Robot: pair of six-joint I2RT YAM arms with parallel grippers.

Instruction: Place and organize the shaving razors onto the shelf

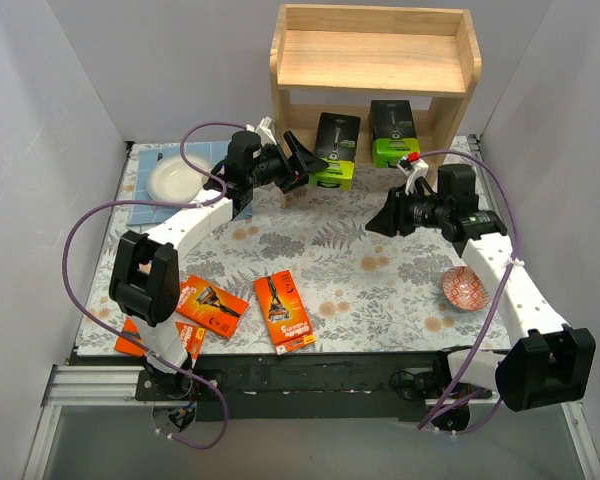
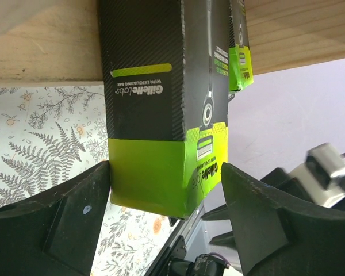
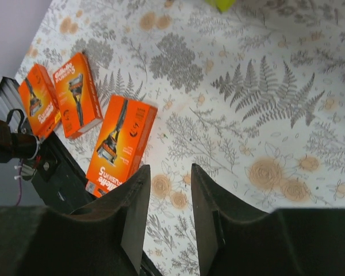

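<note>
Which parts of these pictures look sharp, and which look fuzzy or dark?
Top view: even light, sharp; the shelf shades its lower tier. Left wrist view: green-and-black pack crisp, left fingers dark and soft. Right wrist view: nearest orange pack readable, right fingers blurred.

The shelf [image 1: 375, 60] is made of light, smooth wood with a satin finish and visible grain. The green-and-black packs [image 2: 161, 115] are printed card, finely lined with diagonals on the black part and lightly glossy on the green. The orange packs [image 3: 122, 144] are glossy printed card. The table [image 1: 380, 260] is covered with a matt floral-printed sheet. The fingers [image 2: 52, 224] of the left gripper [image 2: 165, 184] are moulded in matt black plastic.
</note>
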